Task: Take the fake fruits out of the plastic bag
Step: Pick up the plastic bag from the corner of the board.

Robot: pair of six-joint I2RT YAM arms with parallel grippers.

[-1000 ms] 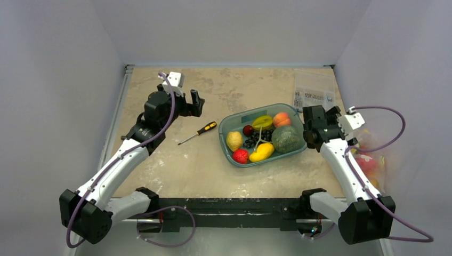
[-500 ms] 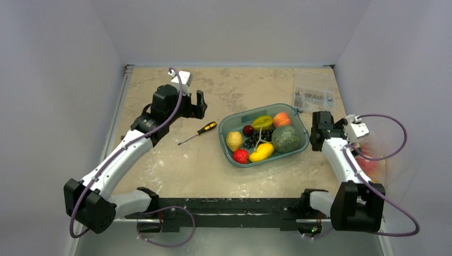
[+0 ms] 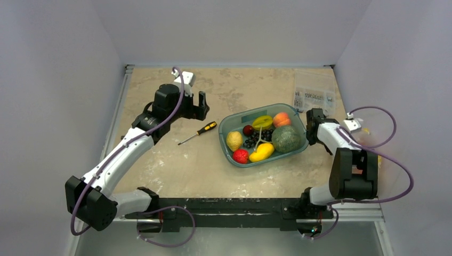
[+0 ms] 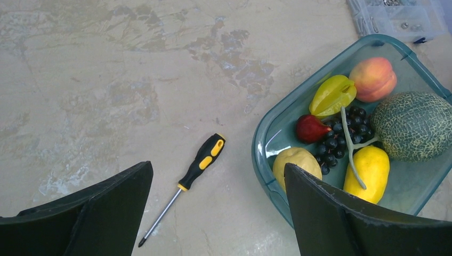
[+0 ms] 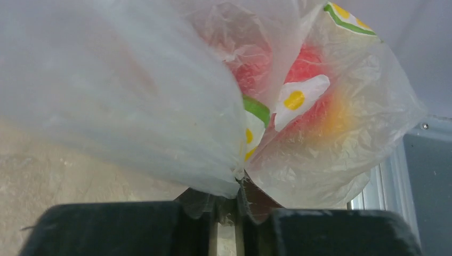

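Two fake fruits (image 5: pixel 306 69) at least, one red and one orange-yellow, show blurred through the thin, clear, crinkly plastic bag (image 5: pixel 133 106). It bulges straight ahead of the right claw (image 5: pixel 226 205) at the right edge of the marbled beige bench (image 3: pixel 176 165). That claw is pinched almost closed on a fold of the film. The left claw (image 4: pixel 217 166), spread wide and holding nothing, hovers well apart beyond the teal-tinted oval plastic tub (image 4: pixel 259 149). I'd judge it must cross the tub to reach the bag.

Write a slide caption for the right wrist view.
Right end effector shut on the clear plastic bag, red fruits blurred inside.
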